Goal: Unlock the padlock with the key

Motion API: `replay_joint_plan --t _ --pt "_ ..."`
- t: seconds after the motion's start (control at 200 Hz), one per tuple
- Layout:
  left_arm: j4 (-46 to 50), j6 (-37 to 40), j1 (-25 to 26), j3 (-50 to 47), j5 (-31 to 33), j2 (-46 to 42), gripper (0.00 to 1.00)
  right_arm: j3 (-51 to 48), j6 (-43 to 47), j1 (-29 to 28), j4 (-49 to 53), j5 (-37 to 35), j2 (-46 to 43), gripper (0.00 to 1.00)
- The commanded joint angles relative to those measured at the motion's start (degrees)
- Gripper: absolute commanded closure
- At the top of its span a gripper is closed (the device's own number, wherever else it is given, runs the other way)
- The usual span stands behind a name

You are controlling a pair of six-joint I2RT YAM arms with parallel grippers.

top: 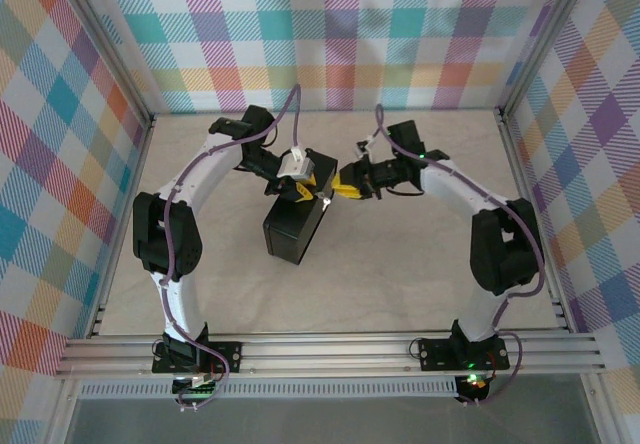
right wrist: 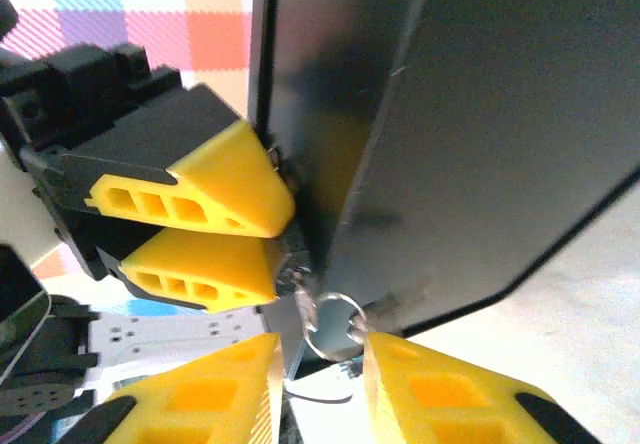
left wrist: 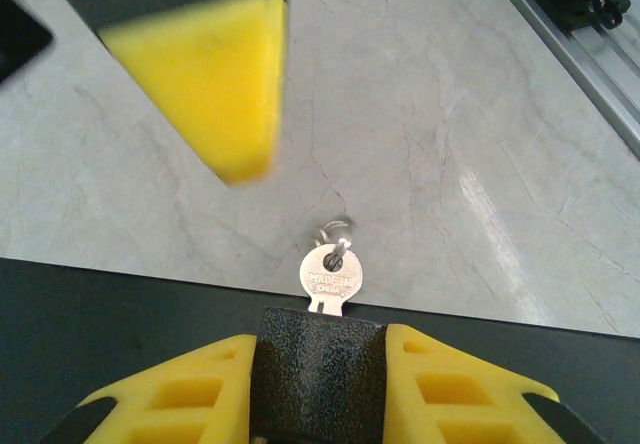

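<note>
Left gripper [right wrist: 287,239]: jaws closed on the padlock [left wrist: 318,364], which looks dark and grainy in the left wrist view, held at the edge of the dark box [right wrist: 470,134]. The key [left wrist: 330,276] stands out of the padlock's far side with only its bow showing, and a small ring [right wrist: 335,322] hangs from it. Right gripper [right wrist: 322,342]: jaws apart, with ring and bow just beyond the tips of the yellow fingers [right wrist: 440,394]. I cannot tell whether they touch. The box is shut and its inside is hidden. It stands mid tabletop [left wrist: 450,144], under both grippers. Beyond are plaid walls [top: 340,24].
</note>
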State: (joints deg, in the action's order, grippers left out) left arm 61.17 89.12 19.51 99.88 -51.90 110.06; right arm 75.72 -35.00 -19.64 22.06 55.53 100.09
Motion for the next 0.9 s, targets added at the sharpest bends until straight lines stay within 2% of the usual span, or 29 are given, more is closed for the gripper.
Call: replay_joint_plan --t 0.0,0.2,0.265,0.395,0.445,0.73,0.895 --pt "1.0 -0.9 0.7 -1.7 0.5 -0.1 0.72 1.9 16.0 0.7 8.7 -4.8 -3.4 0.75" --pt "1.3 -1.9 0.7 -1.0 -0.2 -0.5 0.72 -1.5 35.9 -6.0 -0.2 -14.7 -7.4 0.73" --pt "1.8 -1.9 0.7 -0.9 -0.1 -0.5 0.72 -4.7 40.0 -7.6 -7.3 -18.5 -8.5 0.71" --pt "2.2 -1.9 0.7 -0.9 0.0 -0.5 0.72 -14.5 48.2 -9.9 -26.7 -21.1 -12.0 0.68" --pt "2.3 -2.1 0.7 -0.8 -0.2 -0.4 0.71 -17.4 50.7 -10.9 -31.3 -23.0 -12.7 0.66" --pt "2.6 -2.0 0.7 -0.5 -0.8 -0.3 0.72 -21.2 58.4 -13.4 -37.6 -34.1 -12.8 0.64" --pt "2.3 -2.1 0.7 -0.5 -1.5 -0.2 0.71 -21.8 62.9 -14.9 -37.2 -36.4 -13.7 0.64"
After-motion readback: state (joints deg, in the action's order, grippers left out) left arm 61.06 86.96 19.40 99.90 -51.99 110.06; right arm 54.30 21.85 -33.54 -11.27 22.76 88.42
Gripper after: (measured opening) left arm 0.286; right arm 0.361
